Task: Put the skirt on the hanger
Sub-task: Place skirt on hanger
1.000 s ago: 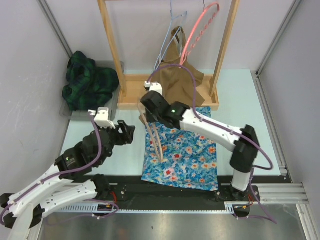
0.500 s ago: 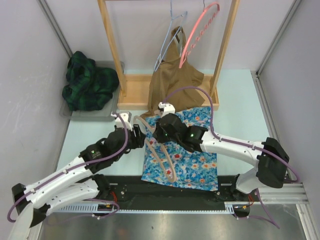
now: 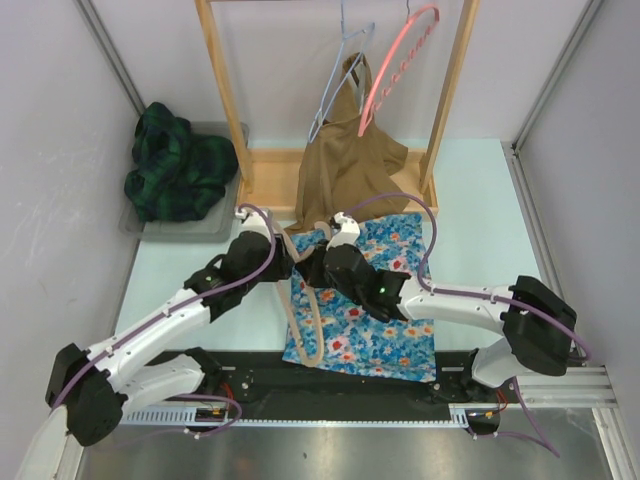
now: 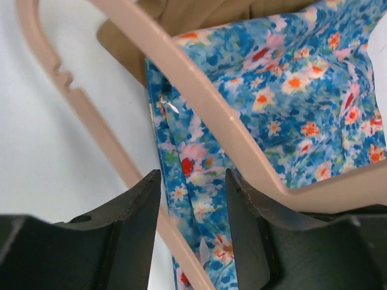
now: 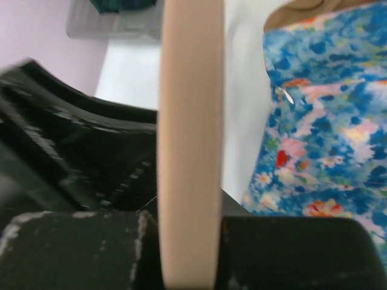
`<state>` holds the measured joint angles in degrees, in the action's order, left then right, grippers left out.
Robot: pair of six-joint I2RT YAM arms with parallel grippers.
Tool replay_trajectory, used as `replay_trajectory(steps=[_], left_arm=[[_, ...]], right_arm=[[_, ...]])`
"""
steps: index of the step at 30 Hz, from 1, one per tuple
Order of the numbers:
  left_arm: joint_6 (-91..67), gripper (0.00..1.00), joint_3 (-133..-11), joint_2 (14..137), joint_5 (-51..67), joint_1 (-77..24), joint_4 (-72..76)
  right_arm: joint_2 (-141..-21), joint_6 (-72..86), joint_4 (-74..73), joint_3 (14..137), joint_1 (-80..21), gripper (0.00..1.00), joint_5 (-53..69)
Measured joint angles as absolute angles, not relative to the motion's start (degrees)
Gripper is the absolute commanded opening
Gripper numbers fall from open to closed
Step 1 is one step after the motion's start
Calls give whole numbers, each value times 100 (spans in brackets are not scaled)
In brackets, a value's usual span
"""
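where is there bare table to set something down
Bare table right of the skirt; also a strip in front of the grey bin, partly under the left arm. Crowded at the skirt's far left corner, where left gripper, right gripper and hanger meet.

A green plaid garment (image 3: 175, 162) fills a grey bin (image 3: 188, 229) beside a wooden rack (image 3: 222, 82).

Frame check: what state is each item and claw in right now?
floral skirt: flat on table, not hung.
beige hanger: gripped, over skirt's left edge.
right claw: shut on beige hanger.
left claw: open, straddling skirt's edge.
brown garment: hanging on rack.
pink hanger: bare, on rack.
plaid garment: bunched in bin.
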<state>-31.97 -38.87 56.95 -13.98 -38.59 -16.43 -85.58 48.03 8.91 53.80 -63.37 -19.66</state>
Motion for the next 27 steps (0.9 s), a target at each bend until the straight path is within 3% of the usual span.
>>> replay_trajectory(steps=[4,8,18,23,27], left_arm=[[-3111,59,-3881,5745,-1197,-3780,-1621],[-3039,60,-3881,5745,-1118,-3607,-1452],[-3100,50,-3420,5850,-810,-2867,-548],[-3035,43,-3413,6416,-401,-2639,-43],[-2980,43,-3413,6947,51,-2349,255]], right_arm=[[-8558,4967,1273,5332,-6508,0,-2458],[-8560,5288,1632,5140,-6628,0,-2845],[-8860,6488,1826,4628,-7013,0,-3448],[-8877,6829,1712,4574,-7109,0,-3673],[-8849,6879,1610,4574,-7011,0,-3717]])
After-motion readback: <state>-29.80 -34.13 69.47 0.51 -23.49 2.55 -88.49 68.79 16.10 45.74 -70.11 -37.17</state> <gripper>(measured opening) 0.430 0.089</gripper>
